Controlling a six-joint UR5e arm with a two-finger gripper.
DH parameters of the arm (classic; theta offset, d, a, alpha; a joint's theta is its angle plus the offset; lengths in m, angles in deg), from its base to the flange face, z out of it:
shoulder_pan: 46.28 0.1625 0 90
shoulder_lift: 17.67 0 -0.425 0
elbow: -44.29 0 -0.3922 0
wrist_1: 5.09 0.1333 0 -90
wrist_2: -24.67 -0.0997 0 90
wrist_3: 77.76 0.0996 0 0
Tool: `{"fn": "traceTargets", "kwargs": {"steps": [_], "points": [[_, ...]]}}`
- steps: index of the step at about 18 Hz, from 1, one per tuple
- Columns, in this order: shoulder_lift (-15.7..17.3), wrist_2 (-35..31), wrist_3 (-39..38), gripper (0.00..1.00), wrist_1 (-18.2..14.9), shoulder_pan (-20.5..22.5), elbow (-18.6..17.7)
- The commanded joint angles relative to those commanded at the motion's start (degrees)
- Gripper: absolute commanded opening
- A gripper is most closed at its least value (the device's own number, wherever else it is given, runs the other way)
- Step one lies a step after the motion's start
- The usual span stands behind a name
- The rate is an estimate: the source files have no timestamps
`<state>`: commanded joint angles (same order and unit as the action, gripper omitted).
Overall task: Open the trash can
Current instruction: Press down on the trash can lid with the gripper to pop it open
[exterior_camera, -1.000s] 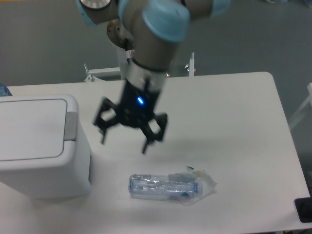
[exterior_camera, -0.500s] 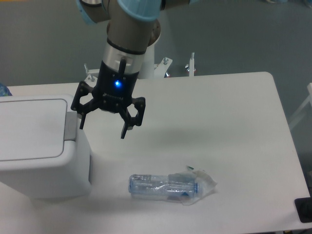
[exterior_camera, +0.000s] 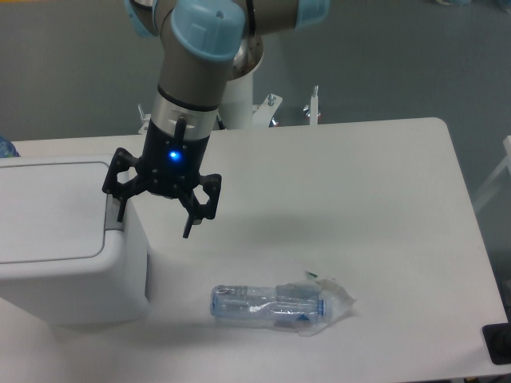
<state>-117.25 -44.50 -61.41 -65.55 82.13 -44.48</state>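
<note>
Hand at the trash can's right edge
The trash can (exterior_camera: 60,239) sits lid-down at the tabletop's (exterior_camera: 367,199) left edge; the hand (exterior_camera: 154,216), fingers spread wide and empty, hovers by its grey tab (exterior_camera: 115,209).

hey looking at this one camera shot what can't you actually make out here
- Trash can: its left side is cut off by the frame edge, and its grey push tab is partly hidden behind the open gripper.
- Whether a gripper finger touches the tab: cannot tell from this angle.
- Bottle: any label or cap detail is too small and blurred.
</note>
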Motion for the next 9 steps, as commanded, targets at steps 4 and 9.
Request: {"fn": "traceTargets", "kwargs": {"steps": [4, 9], "points": [[0.4, -0.1, -0.3, 1.0, 0.0, 0.0, -0.3], [0.4, 0.0, -1.0, 1.0, -0.4, 0.0, 0.3]]}}
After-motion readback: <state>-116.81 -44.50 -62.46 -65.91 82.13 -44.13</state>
